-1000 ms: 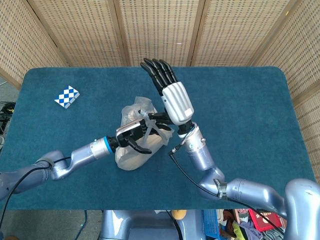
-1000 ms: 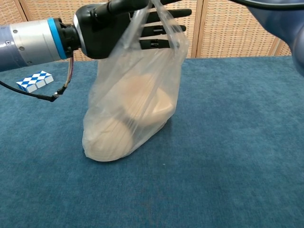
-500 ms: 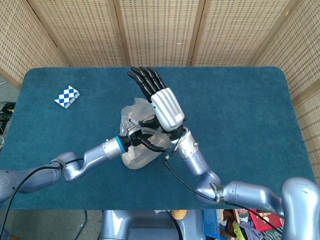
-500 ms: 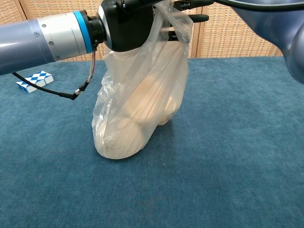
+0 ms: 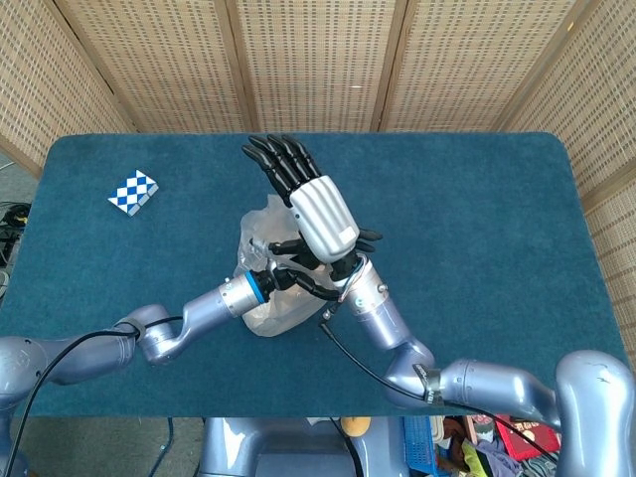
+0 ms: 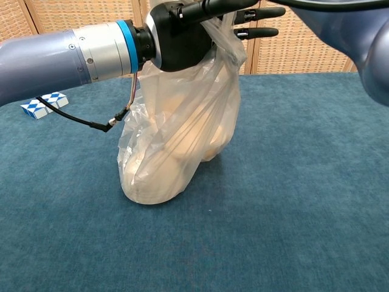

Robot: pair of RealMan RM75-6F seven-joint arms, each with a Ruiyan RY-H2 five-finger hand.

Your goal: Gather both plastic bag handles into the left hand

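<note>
The left hand point(image 6: 182, 30), now pushed further under the right hand point(image 5: 316, 214), has its open fingers through the plastic bag point(image 6: 176, 140) handles; right hand's fingers spread open above.

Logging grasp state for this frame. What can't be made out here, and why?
- Left hand fingers in the bag handles: head view, covered by the right hand; chest view, cut off by the top edge.
- Plastic bag contents: pale shapes blurred by the film.
- Right hand: chest view shows the arm only.
</note>
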